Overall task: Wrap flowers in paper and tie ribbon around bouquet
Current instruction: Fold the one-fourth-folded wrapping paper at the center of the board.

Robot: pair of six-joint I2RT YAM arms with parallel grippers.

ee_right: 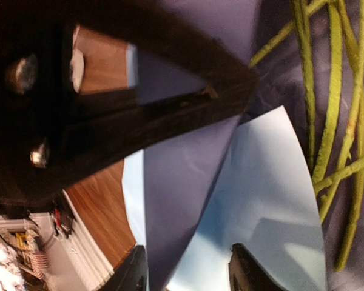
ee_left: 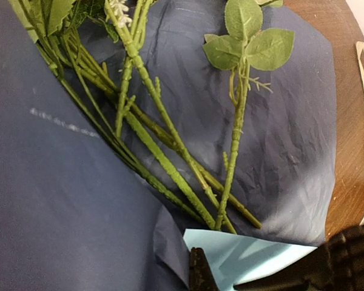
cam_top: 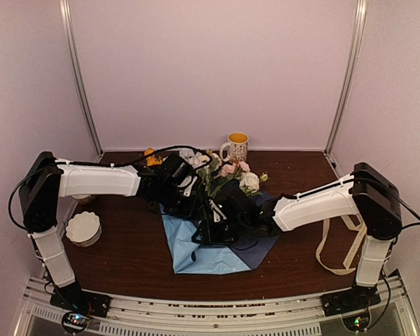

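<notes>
Metal rail (cam_top: 210,309) nearest cam, ribbed, runs along near edge. Largest item: worktop (cam_top: 126,262), dark brown wood grain, flat. Next: paper (cam_top: 208,257), a thin creased sheet, dark blue on one face and pale blue on the other. It lies mid-worktop, one side lifted over the stems. Then flowers (cam_top: 231,173): long ridged green stems fanned on dark face of paper, white & pink heads pointing to far side. Then ribbon (cam_top: 338,245): flat cream band in a loose loop on worktop at R, well apart from paper. White patterned mug (cam_top: 236,146), yellow inside, upright at far edge. White bowl (cam_top: 82,228), scalloped rim, at L. L pincer (ee_left: 199,274) pressed together, pinching paper fold. R pincer (ee_right: 188,270) has fingers spread, pale paper flap btwn them.
</notes>
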